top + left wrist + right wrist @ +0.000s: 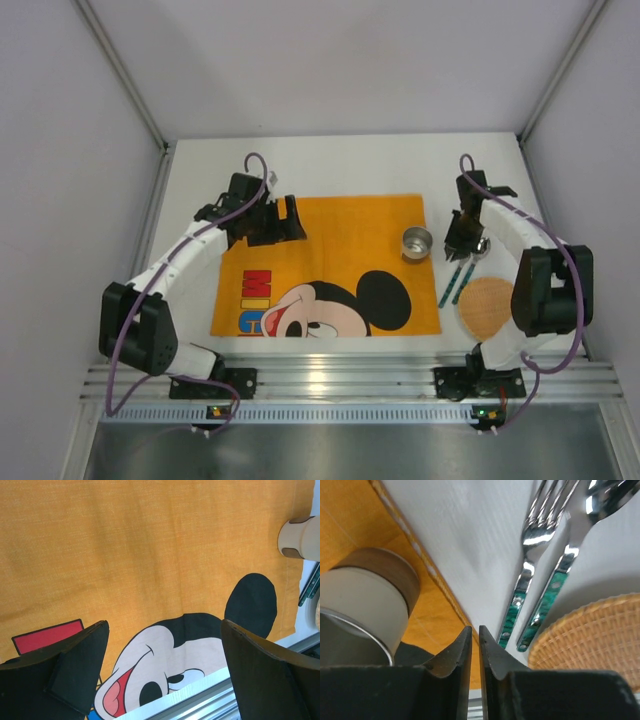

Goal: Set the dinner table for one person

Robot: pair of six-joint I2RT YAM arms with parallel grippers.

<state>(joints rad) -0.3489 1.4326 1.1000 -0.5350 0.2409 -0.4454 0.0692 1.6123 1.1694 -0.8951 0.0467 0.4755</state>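
hugging the mat's (330, 240) right edge sits a cup (417, 242).

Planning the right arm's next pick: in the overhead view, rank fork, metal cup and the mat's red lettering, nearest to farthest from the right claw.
1. Fork, right beside the right claw.
2. Metal cup, left, on the mat's right edge.
3. Red lettering, far left.

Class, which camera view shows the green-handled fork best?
Right wrist: the fork, tines and green handle, is close and sharp. Top external shows it tiny. Left wrist catches only green handle slivers at its edge.
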